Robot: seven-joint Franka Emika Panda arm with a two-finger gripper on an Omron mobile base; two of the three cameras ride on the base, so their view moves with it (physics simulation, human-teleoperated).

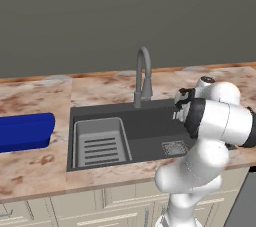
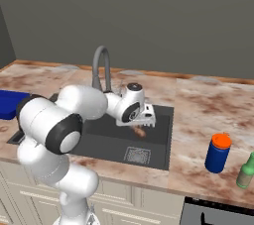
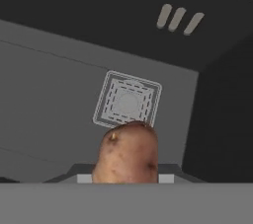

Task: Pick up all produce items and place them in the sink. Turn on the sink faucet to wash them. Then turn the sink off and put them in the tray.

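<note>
A small lumpy orange-brown produce item [image 3: 128,154] sits between my gripper's [image 3: 126,176] finger tips, and the gripper is shut on it. From the right base view, the produce item [image 2: 139,131] hangs under the gripper [image 2: 141,126], above the floor of the dark grey sink [image 2: 101,140]. Straight below it in the hand view lies the square drain grate [image 3: 128,100]. The grey gooseneck sink faucet [image 1: 143,73] stands behind the basin with no water running. A bright-blue tray [image 1: 25,131] rests on the counter to the left of the sink [image 1: 150,121].
A light grey slatted rack [image 1: 100,143] fills the sink's left half. On the counter right of the sink stand a blue jar with an orange lid [image 2: 217,153] and a green bottle [image 2: 245,172]. My own arm hides the sink's right side in the left base view.
</note>
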